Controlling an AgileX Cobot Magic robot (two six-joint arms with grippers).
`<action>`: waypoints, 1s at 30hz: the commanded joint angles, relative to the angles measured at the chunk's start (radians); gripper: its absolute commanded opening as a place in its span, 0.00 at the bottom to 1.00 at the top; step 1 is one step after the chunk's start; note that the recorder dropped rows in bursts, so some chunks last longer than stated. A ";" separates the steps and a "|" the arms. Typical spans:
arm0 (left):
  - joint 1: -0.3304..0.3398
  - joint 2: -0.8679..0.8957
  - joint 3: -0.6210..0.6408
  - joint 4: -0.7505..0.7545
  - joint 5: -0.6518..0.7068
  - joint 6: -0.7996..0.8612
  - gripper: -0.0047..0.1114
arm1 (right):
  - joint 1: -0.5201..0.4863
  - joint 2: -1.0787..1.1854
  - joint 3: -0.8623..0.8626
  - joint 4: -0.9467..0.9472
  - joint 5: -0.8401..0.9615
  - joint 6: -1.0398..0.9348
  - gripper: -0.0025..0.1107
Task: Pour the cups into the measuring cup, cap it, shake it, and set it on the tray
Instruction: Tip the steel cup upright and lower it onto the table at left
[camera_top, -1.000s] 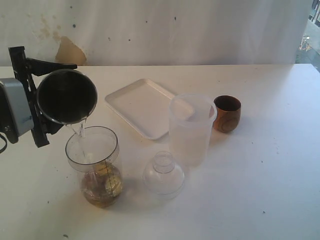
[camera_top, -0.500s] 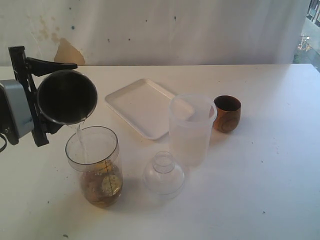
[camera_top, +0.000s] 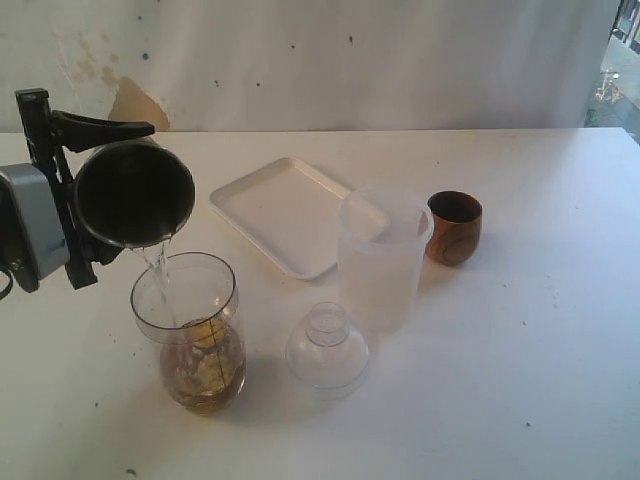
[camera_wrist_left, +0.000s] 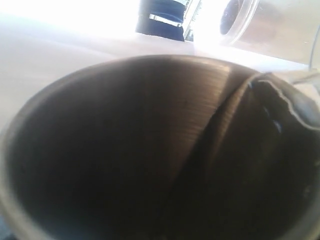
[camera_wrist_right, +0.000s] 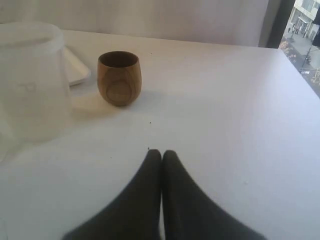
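My left gripper is shut on the steel tumbler, holding it tipped on its side with the mouth facing the camera. A thin clear stream runs from its lip into the measuring cup, which stands just below and holds brownish liquid with pale pieces. In the left wrist view the tumbler's dark inside fills the picture and hides the fingers. The wooden cup stands upright at the right. The white tray lies behind the middle. My right gripper is shut and empty, well above bare table, short of the wooden cup.
A frosted plastic tub stands between the tray and the wooden cup. The clear dome cap rests on the table beside the measuring cup. A corner of the tray shows behind the tub in the right wrist view.
The stream keeps running and the brownish level in the measuring cup has risen a little. The tumbler and left gripper have barely shifted.
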 joint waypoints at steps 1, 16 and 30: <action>-0.003 -0.015 -0.010 -0.042 -0.042 -0.002 0.04 | 0.004 -0.006 0.006 -0.002 -0.007 0.004 0.02; -0.003 0.013 -0.010 -0.277 0.105 -1.028 0.04 | 0.004 -0.006 0.006 -0.002 -0.007 0.004 0.02; 0.008 0.255 -0.028 -0.632 0.045 -0.906 0.04 | 0.004 -0.006 0.006 -0.002 -0.007 0.004 0.02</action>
